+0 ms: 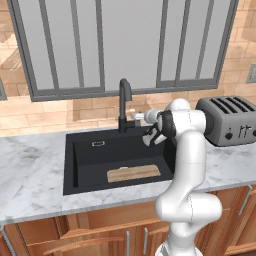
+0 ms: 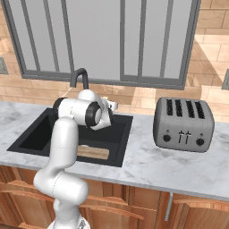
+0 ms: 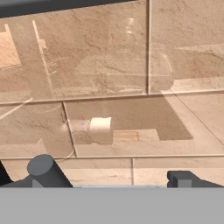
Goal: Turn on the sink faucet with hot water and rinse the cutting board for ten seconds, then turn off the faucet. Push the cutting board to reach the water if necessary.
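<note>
Left base view: our gripper [image 1: 139, 116] beside faucet [image 1: 124, 102]; jaws spread apart, grasping nothing. Cutting board [image 1: 133, 173] lies in sink [image 1: 80, 165].

faucet lever [image 3: 43, 170] within frame | end effector [image 1: 136, 117] open

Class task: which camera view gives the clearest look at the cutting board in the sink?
The left base view: most of the cutting board shows on the sink floor, its near edge hidden by the front rim. In the right base view the arm covers part of the board. The hand view faces tiled wall.
</note>
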